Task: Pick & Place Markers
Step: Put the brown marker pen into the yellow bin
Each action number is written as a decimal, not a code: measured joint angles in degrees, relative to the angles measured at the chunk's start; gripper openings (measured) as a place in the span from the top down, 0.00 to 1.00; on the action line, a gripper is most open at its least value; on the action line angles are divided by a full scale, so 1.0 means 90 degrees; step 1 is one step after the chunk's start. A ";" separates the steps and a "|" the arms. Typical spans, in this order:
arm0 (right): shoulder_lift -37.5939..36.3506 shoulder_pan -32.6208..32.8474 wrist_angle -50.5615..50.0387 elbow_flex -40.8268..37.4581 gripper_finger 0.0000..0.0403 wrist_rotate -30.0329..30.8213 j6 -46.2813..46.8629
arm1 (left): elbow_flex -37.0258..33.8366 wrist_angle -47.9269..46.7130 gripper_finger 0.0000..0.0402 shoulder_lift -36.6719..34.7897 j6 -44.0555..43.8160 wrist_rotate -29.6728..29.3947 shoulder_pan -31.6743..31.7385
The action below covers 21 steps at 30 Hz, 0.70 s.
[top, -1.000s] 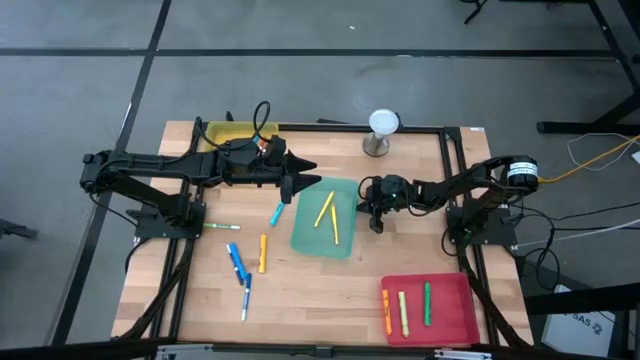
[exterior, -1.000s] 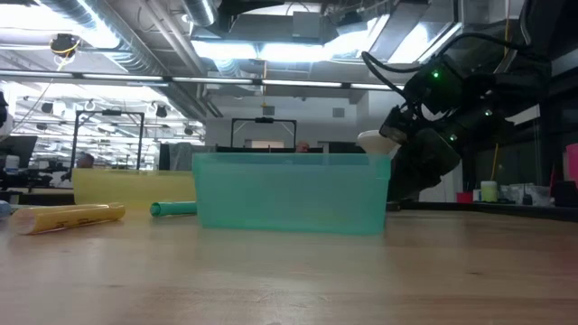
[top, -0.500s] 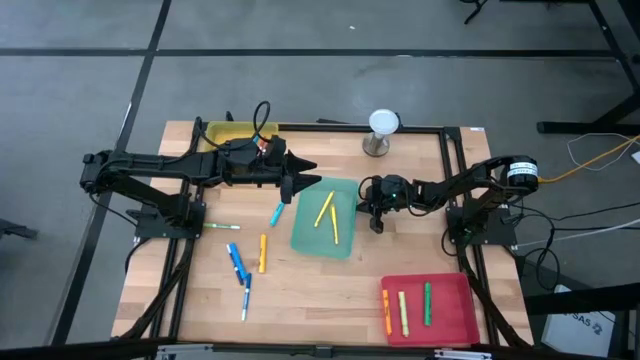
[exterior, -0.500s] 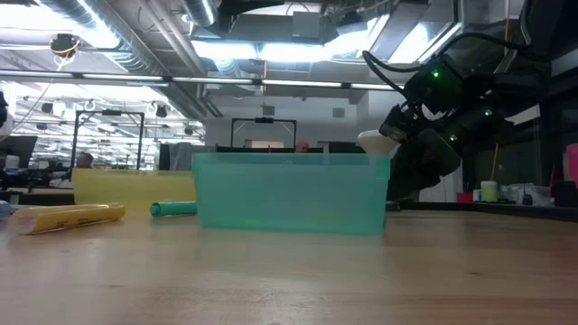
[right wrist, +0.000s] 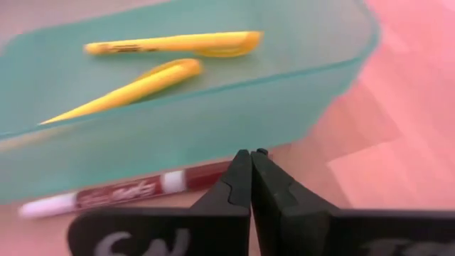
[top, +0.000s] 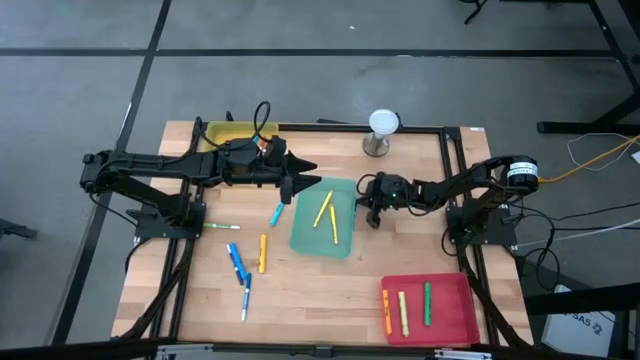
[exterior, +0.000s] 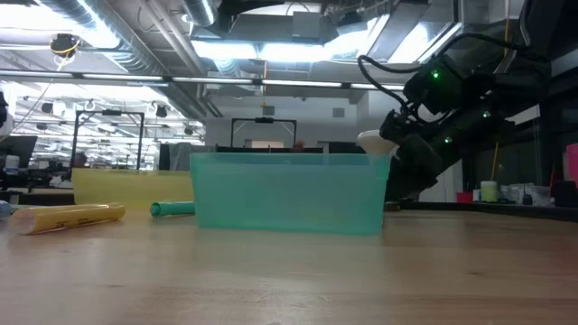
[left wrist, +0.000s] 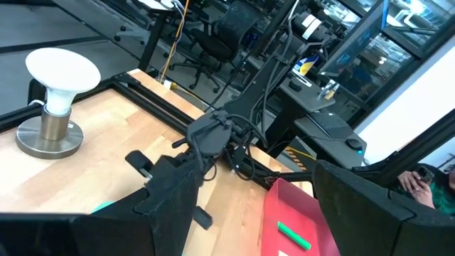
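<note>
Two yellow markers [top: 327, 215] lie inside the green tray [top: 325, 232] at the middle of the worktop [top: 320, 290], one crossing toward the other at an angle. From the right wrist view a red-and-white marker [right wrist: 121, 195] lies on the wood just outside the tray's wall, touching or nearly touching it, and directly ahead of the right fingers.

At about 9 o'clock from the tray, a teal marker [top: 277, 213] lies near the tray's corner. Farther on, at 8 o'clock, an orange marker [top: 263, 253] lies on the wood, with a blue marker [top: 236, 263] beside it and a thin white-barrelled blue one [top: 246, 297] below that. A thin green marker [top: 222, 226] lies at 9 o'clock, close to the left arm's base.

At 5 o'clock from the green tray the red tray [top: 428, 308] holds three markers side by side: orange [top: 386, 311], yellow [top: 403, 311] and green [top: 427, 302].

The right fingers [top: 374, 219], pressed fully together and holding nothing, sit at 3 o'clock just beside the green tray, pointed at its wall. The left fingers [top: 296, 186] hang at 11 o'clock over the tray's corner, spread wide with nothing between them.

A yellow tray [top: 235, 133] sits at the worktop's 11 o'clock edge, partly under the left arm. A small lamp [top: 383, 130] with a white round top stands at 1 o'clock.
</note>
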 joint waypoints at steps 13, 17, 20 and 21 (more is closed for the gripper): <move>0.0231 -0.0724 -0.0005 0.0000 1.00 0.0117 0.0066 | 0.0000 0.0000 0.34 0.0000 -0.0063 0.0137 0.0000; 0.0345 -0.0838 0.0033 0.0000 1.00 -0.0282 -0.0004 | 0.0000 0.0000 0.34 0.0000 -0.0063 0.0146 -0.0004; 0.0437 -0.0838 0.0109 0.0025 1.00 -0.0340 -0.0177 | 0.0000 0.0000 0.34 0.0000 -0.0061 0.0146 -0.0002; 0.0472 -0.0838 0.0106 0.0070 1.00 -0.0400 -0.0213 | 0.0000 0.0001 0.34 0.0000 -0.0063 0.0146 -0.0002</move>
